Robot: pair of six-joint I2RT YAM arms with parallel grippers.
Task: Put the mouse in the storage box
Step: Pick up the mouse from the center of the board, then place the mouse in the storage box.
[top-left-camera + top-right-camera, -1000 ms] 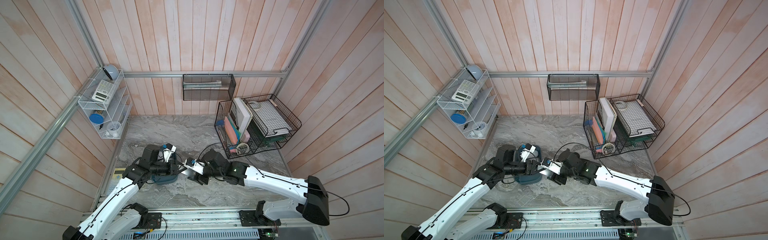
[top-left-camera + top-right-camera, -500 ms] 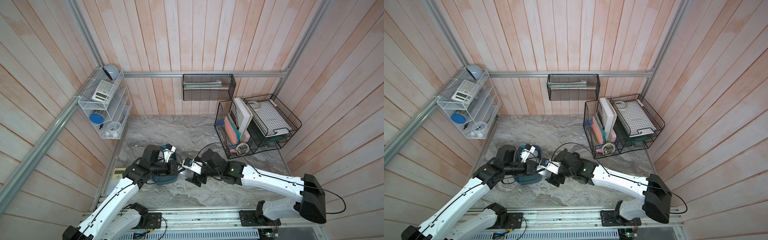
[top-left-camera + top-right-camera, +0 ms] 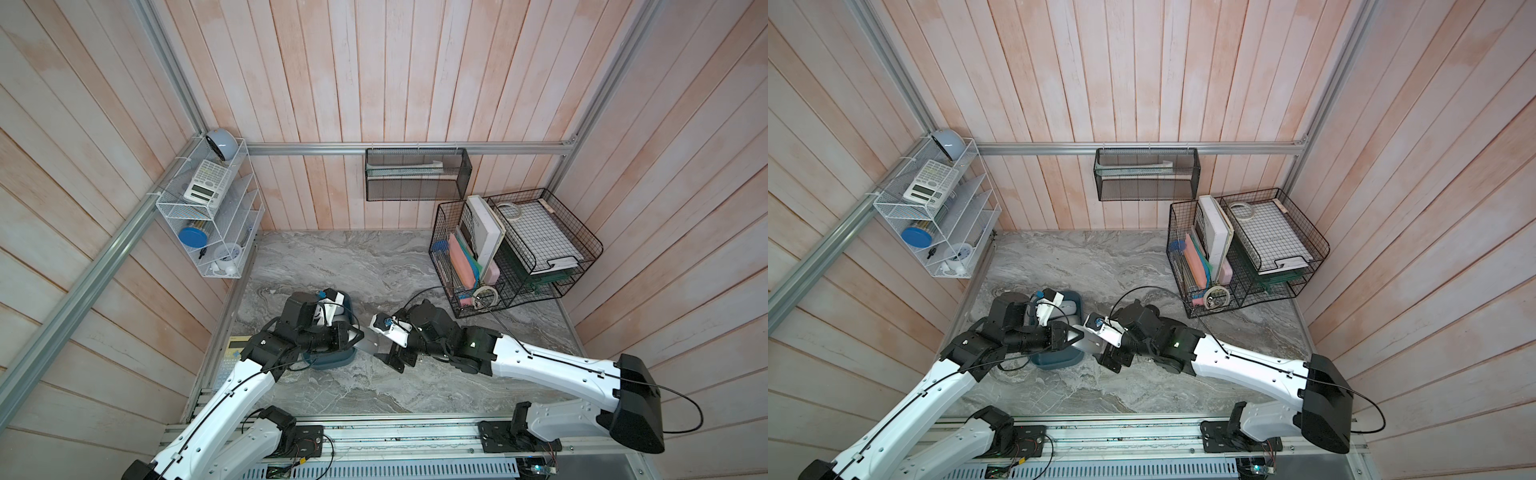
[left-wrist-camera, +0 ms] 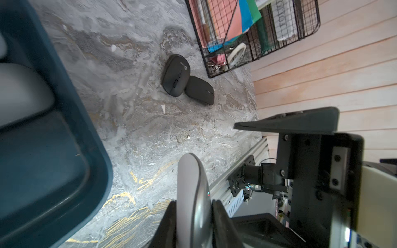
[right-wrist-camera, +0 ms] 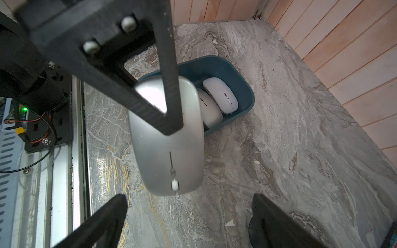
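Right wrist view: we see the flat silver computer mouse [image 5: 167, 139] held above the grey marble tabletop [image 5: 279, 150], pinched across top and underside by the left gripper [image 4: 194, 214]. Its long axis runs from that gripper toward the right gripper [image 5: 189, 210], whose jaws gape wide, clear of the wheel end. The shallow dark teal plastic storage box [image 5: 214, 64] lies just behind the mouse, on the left arm's side, so we judge the left arm makes the drop. Two pale mice [image 5: 221, 96] fill one end; the left wrist view shows bare floor beside them.
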